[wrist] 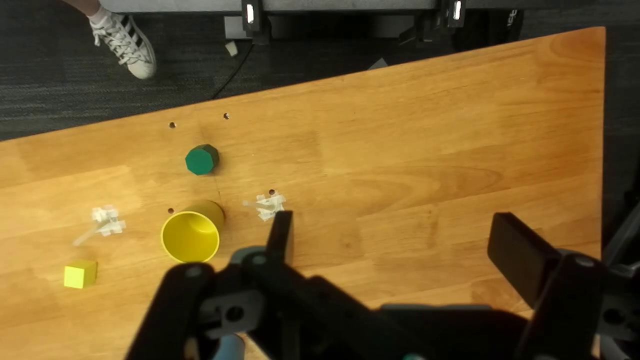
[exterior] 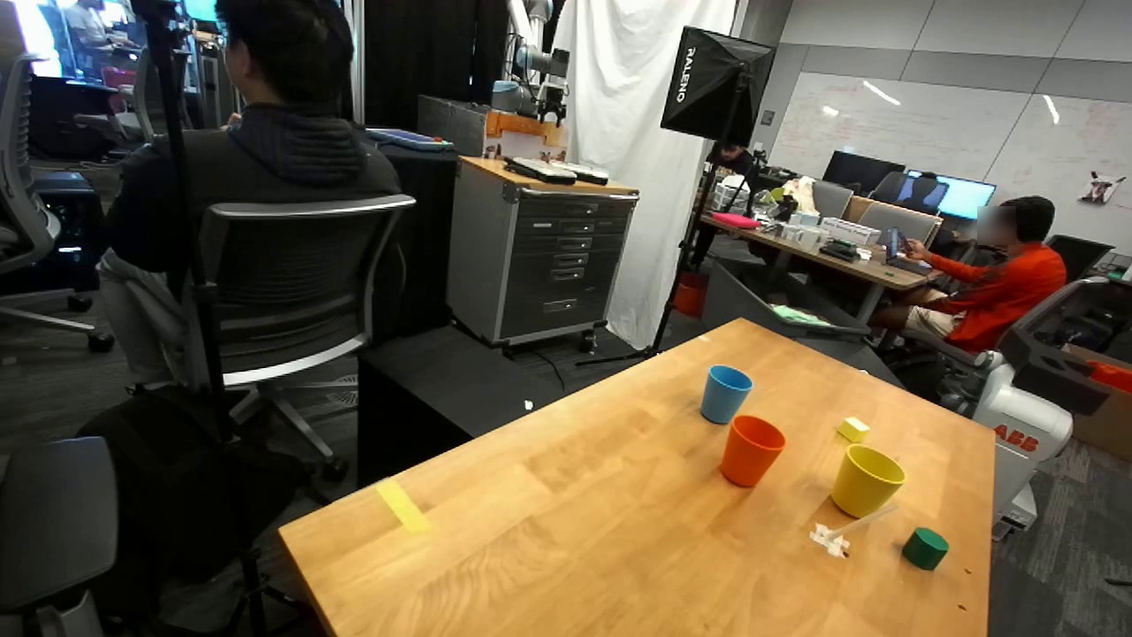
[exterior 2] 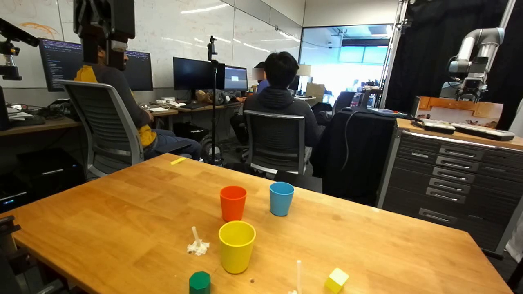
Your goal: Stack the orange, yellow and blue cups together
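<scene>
Wooden tabletop (exterior: pixel 566 557) fills the lower part of an exterior view; with the orange cup (exterior: pixel 752 451) as the clock's centre, three of its corners sit at nine, twelve and three. From the left: a strip of yellow tape (exterior: pixel 403 506) lies at nine, beside the edge, and between it and the cups runs a long bare stretch of wood, roomy for moving. Next, the blue cup (exterior: pixel 727 395) stands at eleven, nearest of the three to the long far edge. Right of the orange cup, between four and five, a pale stick (exterior: pixel 862 524) leans up from white tape (exterior: pixel 829 541), crowding the near side of the yellow cup (exterior: pixel 868 480), which stands between three and four. A yellow block (exterior: pixel 853 430) sits just behind that cup, between two and three. Last, the green block (exterior: pixel 926 548) rests at four, near the table's edge. All three cups are upright and apart.

In an exterior view the gripper (exterior 2: pixel 103 55) hangs high, well apart from the cups. Wrist view: its fingers (wrist: pixel 520 255) are spread wide, bare wood between them; the yellow cup lies outside, at nine from their midpoint, and from twelve to two bare board reaches the edges.
</scene>
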